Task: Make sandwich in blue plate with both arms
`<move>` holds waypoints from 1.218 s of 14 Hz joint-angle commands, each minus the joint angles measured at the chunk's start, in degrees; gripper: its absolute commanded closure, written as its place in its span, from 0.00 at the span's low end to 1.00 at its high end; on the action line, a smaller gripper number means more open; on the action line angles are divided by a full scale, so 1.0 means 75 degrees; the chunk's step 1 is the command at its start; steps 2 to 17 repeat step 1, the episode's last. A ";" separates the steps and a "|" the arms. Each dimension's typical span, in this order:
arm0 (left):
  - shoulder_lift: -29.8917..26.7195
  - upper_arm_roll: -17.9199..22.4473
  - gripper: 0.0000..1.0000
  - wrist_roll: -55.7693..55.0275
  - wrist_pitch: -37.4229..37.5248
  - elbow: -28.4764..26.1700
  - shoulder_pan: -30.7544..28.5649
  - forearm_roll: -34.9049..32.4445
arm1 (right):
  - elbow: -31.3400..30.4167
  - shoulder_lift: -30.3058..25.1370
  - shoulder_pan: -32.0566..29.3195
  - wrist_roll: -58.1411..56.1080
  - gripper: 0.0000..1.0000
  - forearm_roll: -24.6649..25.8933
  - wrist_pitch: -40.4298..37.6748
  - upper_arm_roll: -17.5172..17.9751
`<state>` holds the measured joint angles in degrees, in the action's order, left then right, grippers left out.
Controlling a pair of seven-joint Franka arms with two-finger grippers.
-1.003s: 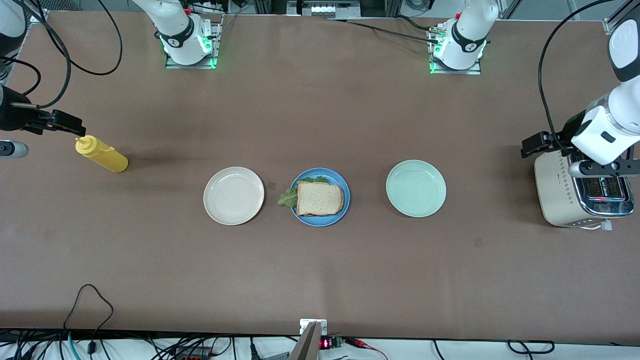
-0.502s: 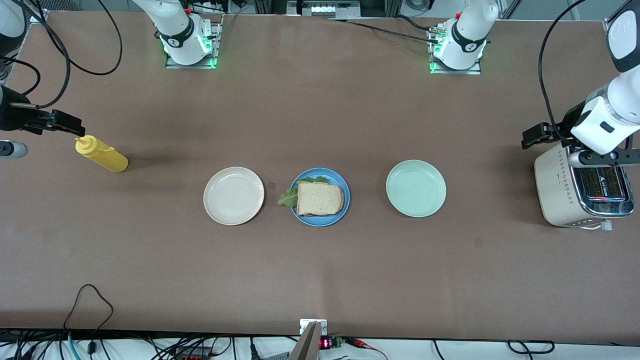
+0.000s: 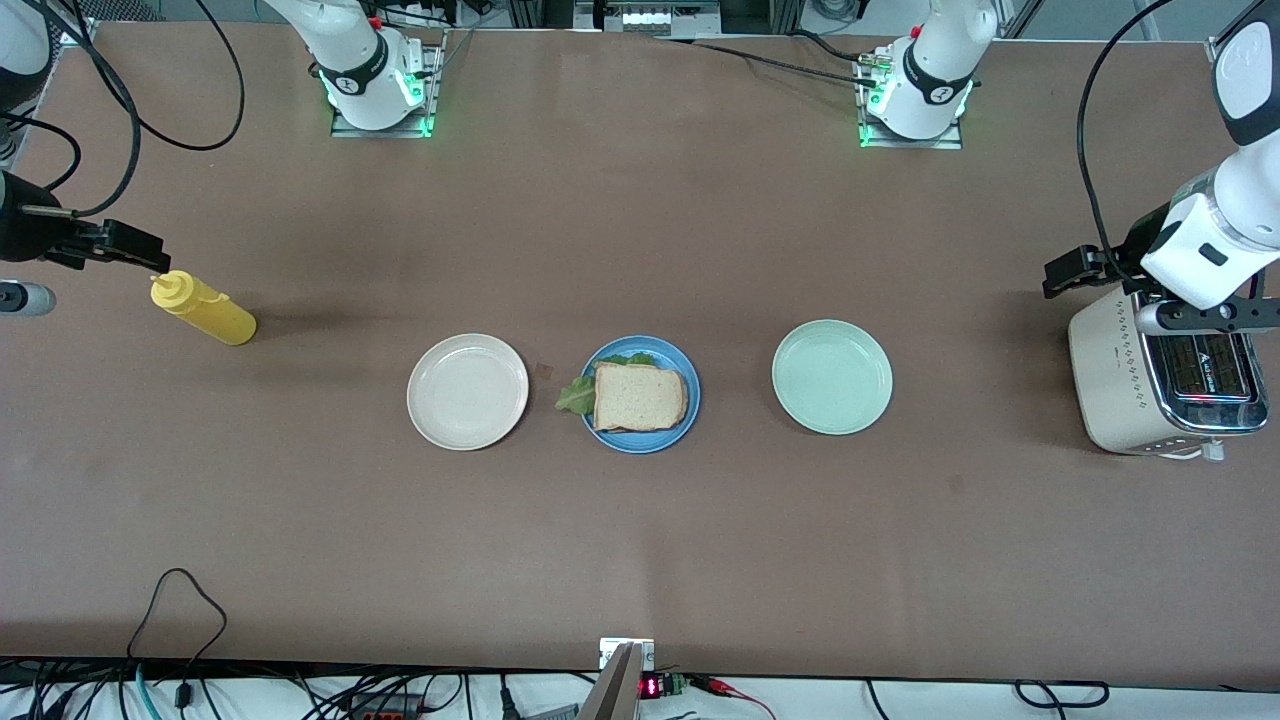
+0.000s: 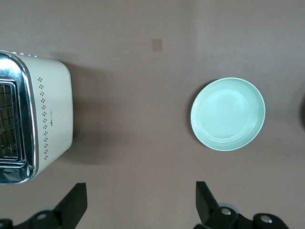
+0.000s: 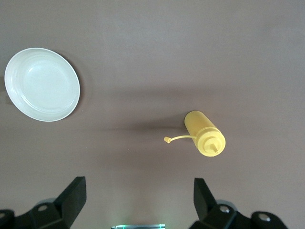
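Note:
The sandwich [image 3: 640, 396] lies on the blue plate [image 3: 641, 446] at the middle of the table. Its top bread slice is square and light brown. A green lettuce leaf [image 3: 574, 396] sticks out toward the right arm's end. My left gripper [image 3: 1200, 318] hangs open and empty over the toaster [image 3: 1120, 385]; in the left wrist view it [image 4: 141, 205] shows only bare table between its fingers. My right gripper [image 3: 113, 260] is open and empty at the table's edge beside the yellow bottle [image 3: 203, 308]; it also shows in the right wrist view [image 5: 139, 205].
A beige plate [image 3: 467, 391] and a pale green plate [image 3: 832, 376] flank the blue plate. They also show in the right wrist view [image 5: 42, 84] and the left wrist view [image 4: 228, 113]. The toaster [image 4: 45, 114] and the bottle [image 5: 205, 134] show there too.
My left gripper has drawn back a little over the toaster and then stopped. The right arm, the plates and the sandwich have not moved.

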<state>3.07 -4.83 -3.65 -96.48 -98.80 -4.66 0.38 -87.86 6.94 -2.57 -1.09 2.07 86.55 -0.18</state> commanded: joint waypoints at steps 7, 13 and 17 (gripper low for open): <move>-0.0198 -0.0036 0.00 0.0171 -0.0027 -0.0175 -0.0046 -0.0085 | -0.0122 -0.0128 -0.0068 -0.0124 0.00 -0.0019 -0.0008 0.0013; -0.0198 -0.0036 0.00 0.0171 -0.0027 -0.0175 -0.0046 -0.0085 | -0.0122 -0.0128 -0.0068 -0.0124 0.00 -0.0019 -0.0008 0.0013; -0.0198 -0.0036 0.00 0.0171 -0.0027 -0.0175 -0.0046 -0.0085 | -0.0122 -0.0128 -0.0068 -0.0124 0.00 -0.0019 -0.0008 0.0013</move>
